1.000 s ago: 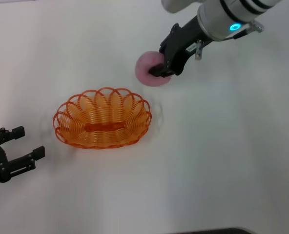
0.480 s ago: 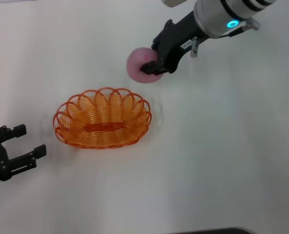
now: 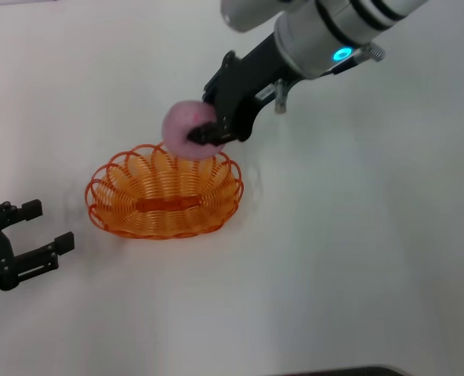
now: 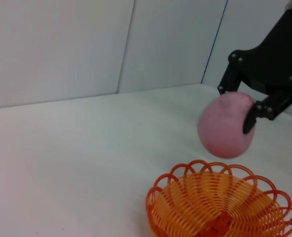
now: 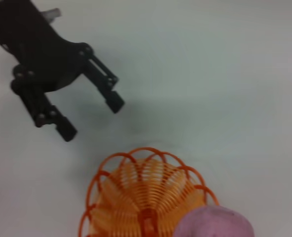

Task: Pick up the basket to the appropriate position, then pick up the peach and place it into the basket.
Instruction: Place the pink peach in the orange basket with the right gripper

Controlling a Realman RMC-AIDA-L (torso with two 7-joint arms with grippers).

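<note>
The orange wire basket (image 3: 165, 192) stands on the white table left of centre, and shows in the left wrist view (image 4: 220, 207) and the right wrist view (image 5: 146, 197). My right gripper (image 3: 208, 129) is shut on the pink peach (image 3: 183, 130), holding it in the air above the basket's far rim. The peach (image 4: 226, 125) hangs clear of the basket and fills a corner of the right wrist view (image 5: 212, 223). My left gripper (image 3: 36, 231) hovers open above the table left of the basket, also seen from the right wrist (image 5: 89, 118).
The white table (image 3: 357, 251) is bare around the basket. Pale wall panels (image 4: 87, 44) stand behind the table in the left wrist view.
My right gripper has carried the peach left and toward the basket, from the table's far middle to above the basket's far rim. The left gripper and basket have stayed put.
</note>
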